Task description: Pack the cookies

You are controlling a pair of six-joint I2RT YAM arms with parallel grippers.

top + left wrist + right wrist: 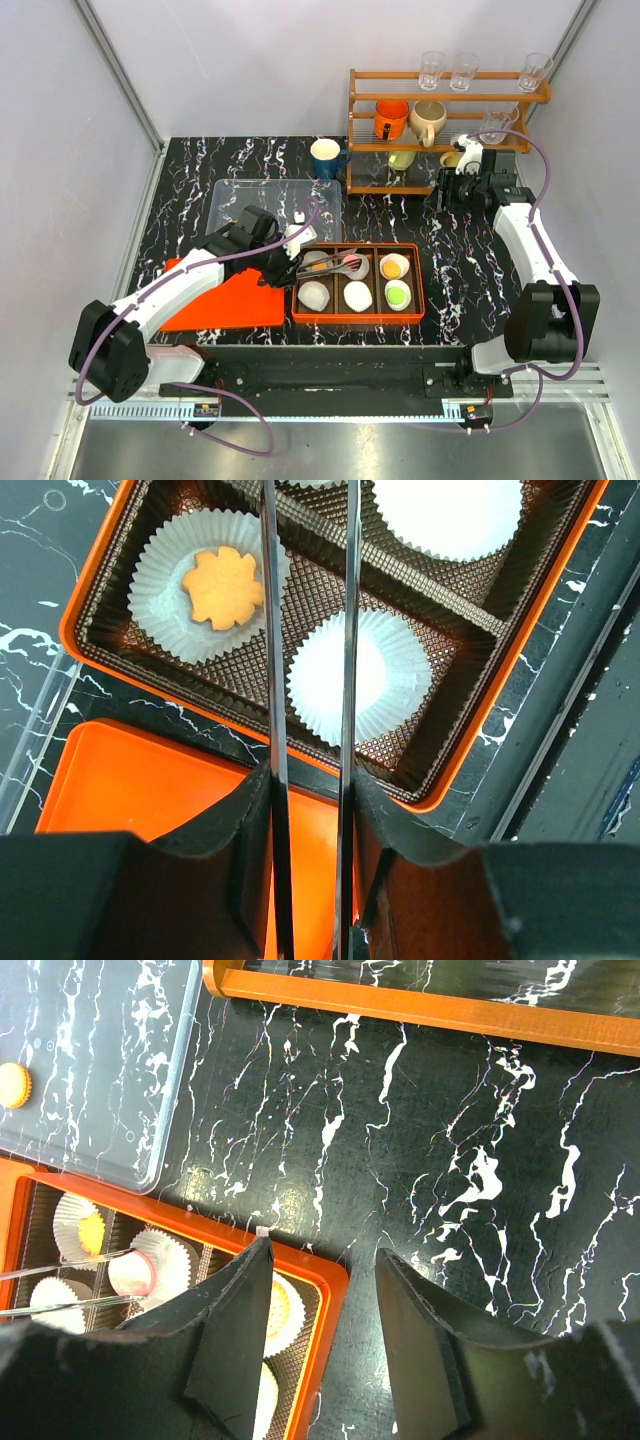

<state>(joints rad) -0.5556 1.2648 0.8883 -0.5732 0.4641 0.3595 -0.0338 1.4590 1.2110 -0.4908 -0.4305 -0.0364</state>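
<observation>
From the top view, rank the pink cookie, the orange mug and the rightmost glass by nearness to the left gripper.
1. Pink cookie, in the box, by the tongs' tips, right of the left gripper.
2. Orange mug, on the rack's middle shelf.
3. Rightmost glass, top shelf, far right corner.

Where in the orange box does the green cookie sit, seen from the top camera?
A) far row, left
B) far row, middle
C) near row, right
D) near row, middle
C: the green cookie lies in the right compartment of the near row of the orange box, next to a white paper liner with no cookie in it.
</observation>
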